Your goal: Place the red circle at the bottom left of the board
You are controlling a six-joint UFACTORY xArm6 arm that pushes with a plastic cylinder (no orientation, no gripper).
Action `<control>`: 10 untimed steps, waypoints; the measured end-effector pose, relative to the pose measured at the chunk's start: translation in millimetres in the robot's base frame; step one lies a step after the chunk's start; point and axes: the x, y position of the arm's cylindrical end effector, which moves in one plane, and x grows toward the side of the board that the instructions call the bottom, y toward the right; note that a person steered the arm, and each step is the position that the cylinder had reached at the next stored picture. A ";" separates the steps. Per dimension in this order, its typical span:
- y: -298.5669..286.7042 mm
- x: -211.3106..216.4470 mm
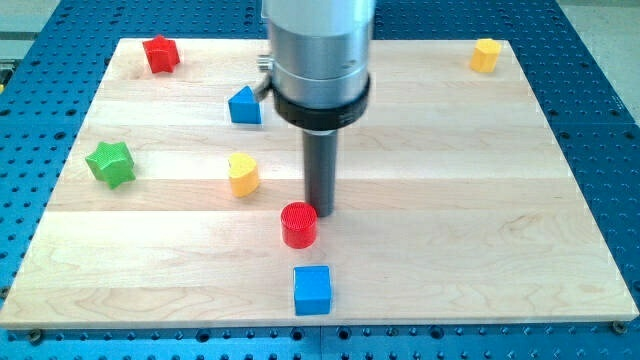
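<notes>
My tip (322, 212), a bare rod with no jaws to state, touches the red circle (299, 224) from its upper right, above the blue cube (312, 289) on the board (480, 230).

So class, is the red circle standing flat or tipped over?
Flat: the red circle shows its round top face, with my tip beside it.

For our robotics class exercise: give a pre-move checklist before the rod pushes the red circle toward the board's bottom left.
1. My tip at the red circle block, on its upper right: ok.
2. Contact between them: cannot tell.
3. Bottom-left corner of the wooden board free: ok.
4. Blue cube block just below the circle, off the leftward path: ok.
5. Yellow heart-shaped block and green star block sit above the path: ok.
</notes>
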 end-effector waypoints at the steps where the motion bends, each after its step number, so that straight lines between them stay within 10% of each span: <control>1: 20.6 3.6; 7: -162.4 44.2; 10: -141.2 63.5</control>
